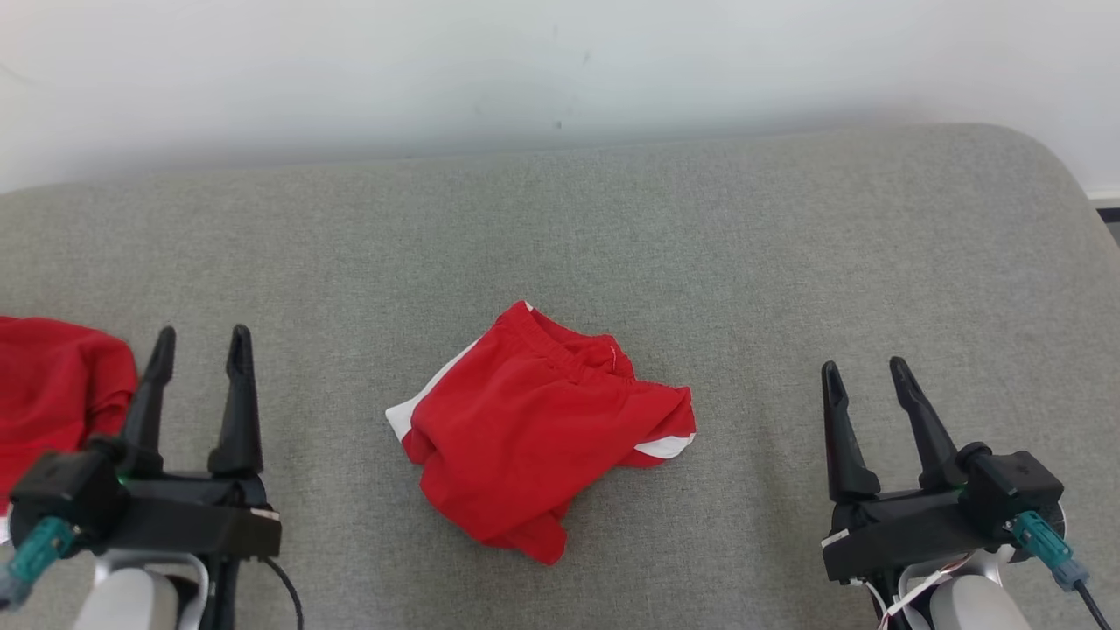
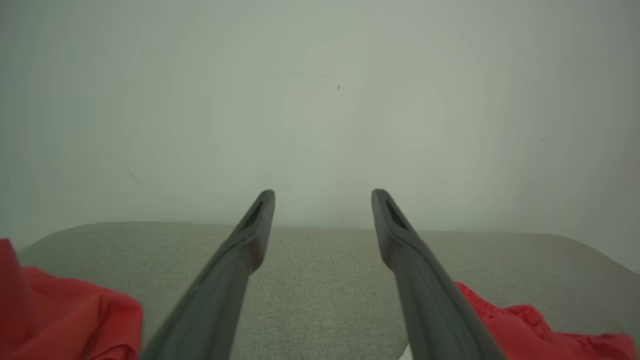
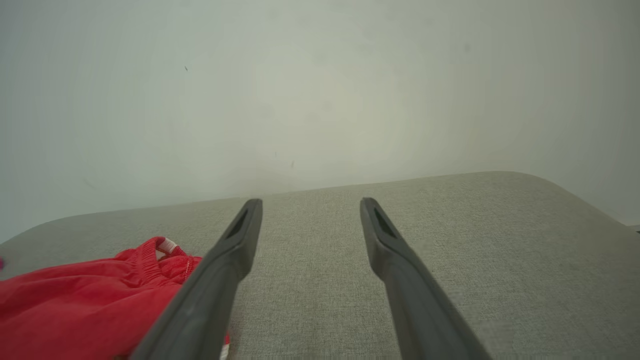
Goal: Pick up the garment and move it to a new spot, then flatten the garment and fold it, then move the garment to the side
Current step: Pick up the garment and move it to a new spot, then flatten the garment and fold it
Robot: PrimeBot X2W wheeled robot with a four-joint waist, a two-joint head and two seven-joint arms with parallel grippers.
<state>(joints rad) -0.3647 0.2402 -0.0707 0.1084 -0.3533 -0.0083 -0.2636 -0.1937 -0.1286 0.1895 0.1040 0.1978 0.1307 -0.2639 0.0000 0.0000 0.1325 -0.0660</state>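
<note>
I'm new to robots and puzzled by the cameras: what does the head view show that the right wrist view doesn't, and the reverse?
Head view adds: the open left tool, a second red cloth beside it, and the whole crumpled shape of the red shorts, white panels included. Right wrist view adds: a close look along the fingers of the right tool, a slot near each tip. Shared: the shorts, the right tool, open, the grey table top and the pale wall.
</note>
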